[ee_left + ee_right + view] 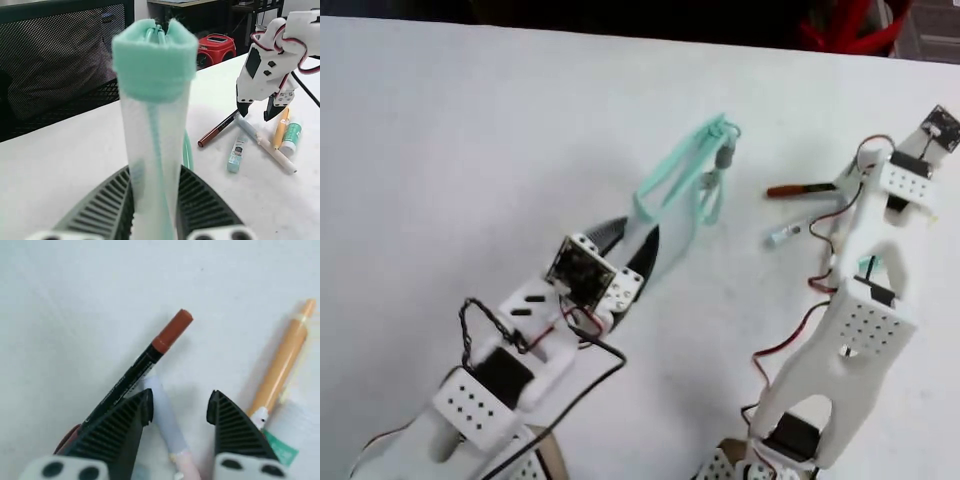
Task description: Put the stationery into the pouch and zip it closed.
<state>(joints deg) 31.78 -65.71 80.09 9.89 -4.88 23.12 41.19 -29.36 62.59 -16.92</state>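
My left gripper (pixel 155 176) is shut on the lower part of the pouch (pixel 154 90), a translucent sleeve with mint-green trim that stands up from the jaws; in the high view the pouch (pixel 670 205) stretches away from that gripper (pixel 625 242). My right gripper (pixel 177 412) is open, low over the stationery, its jaws on either side of a pale pen (pixel 165 422). Beside that lie a dark pen with a red-brown cap (pixel 145 367) and an orange pen (pixel 280 365). The left wrist view shows the right gripper (pixel 257 109) over the brown pen (pixel 217 129), a light blue tube (pixel 237 150) and the orange pen (pixel 281 127).
A white and green glue stick (pixel 291 137) lies just past the orange pen. The white table (pixel 470 150) runs open to the far left. Beyond its far edge stand a dark mesh chair (pixel 60 65) and a red object (pixel 850 25).
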